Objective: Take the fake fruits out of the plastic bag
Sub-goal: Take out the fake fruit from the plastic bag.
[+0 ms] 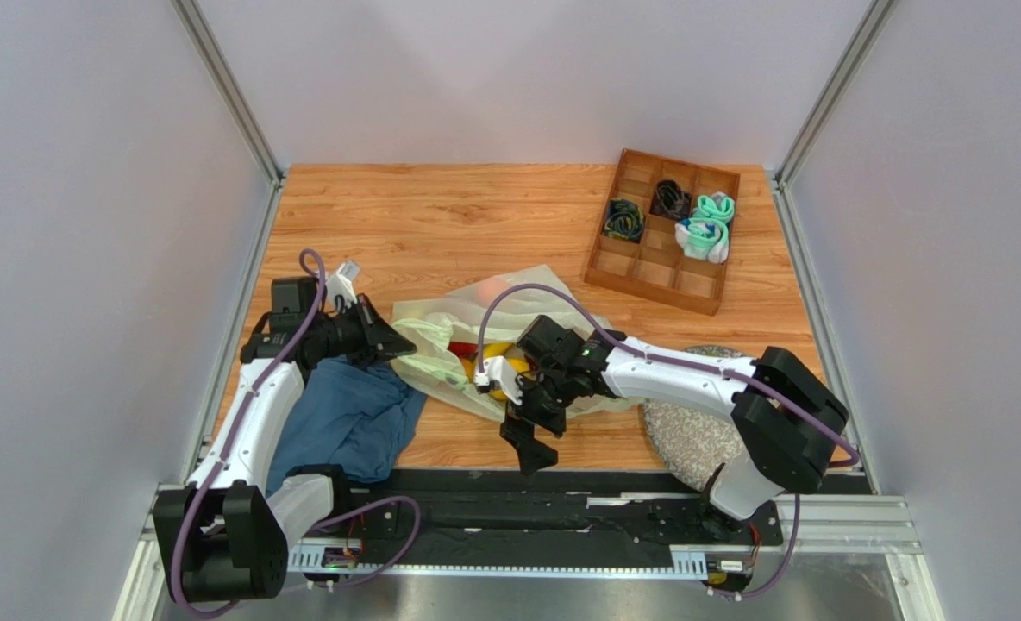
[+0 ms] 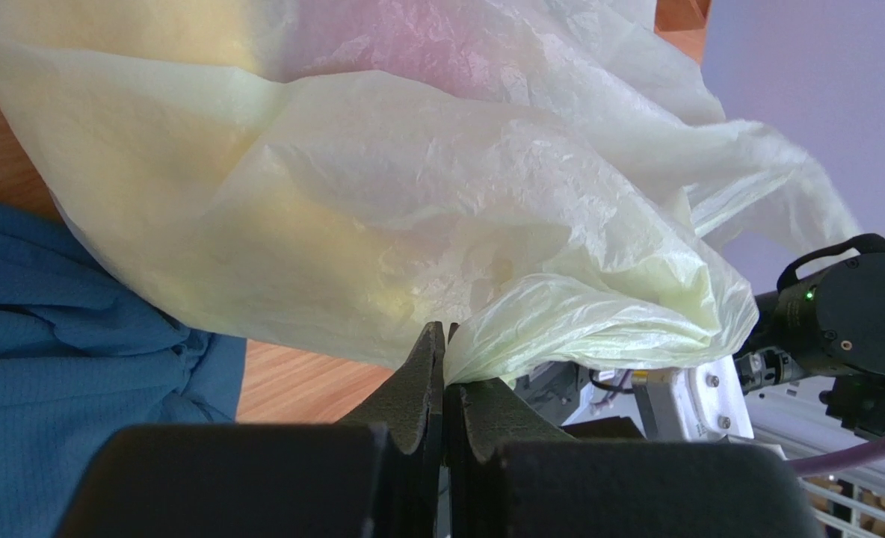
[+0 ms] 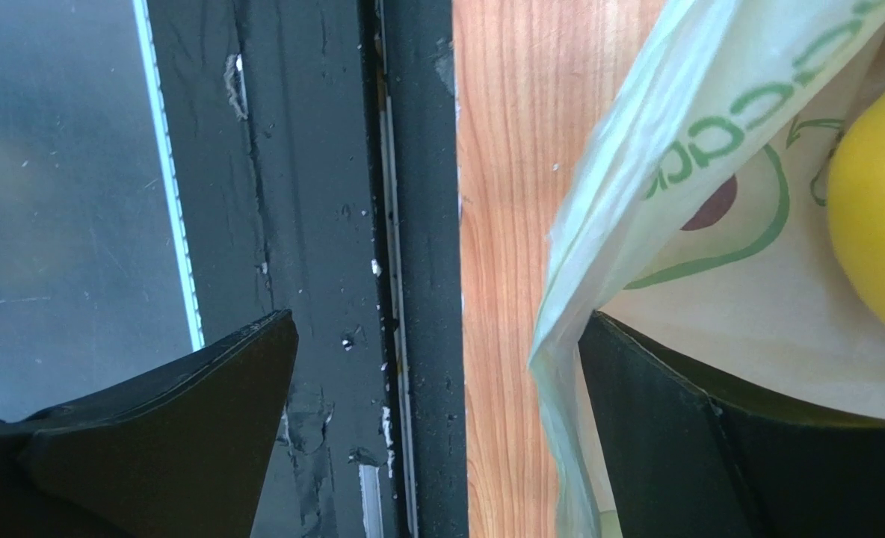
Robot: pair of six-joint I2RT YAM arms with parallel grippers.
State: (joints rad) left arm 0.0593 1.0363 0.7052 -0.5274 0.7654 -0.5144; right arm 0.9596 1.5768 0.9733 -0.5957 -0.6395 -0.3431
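Pale grey walls close in a wooden worktop point(image 1: 451, 220), with both arm bases bolted along its near edge. Nearest on the left lies a rumpled blue cloth point(image 1: 347, 421); nearest on the right, a grey speckled round pad point(image 1: 684, 434) sits partly under the right arm. The right gripper point(image 1: 531, 424) points down at the near edge of the plastic bag point(image 1: 548, 291), its fingers point(image 3: 189, 426) spread wide and holding nothing. One hangs over the black rail point(image 3: 413, 224), and the other lies against the bag's printed rim, near a yellow fruit point(image 3: 879, 213) inside. The left gripper point(image 2: 445, 359), above the cloth, has its fingers clenched on a fold of the bag's left side. The bag lies crumpled mid-worktop, with yellow and reddish shapes showing through it. Farther back on the right stands a wooden compartment tray point(image 1: 643, 263) holding rolled socks point(image 1: 708, 227).
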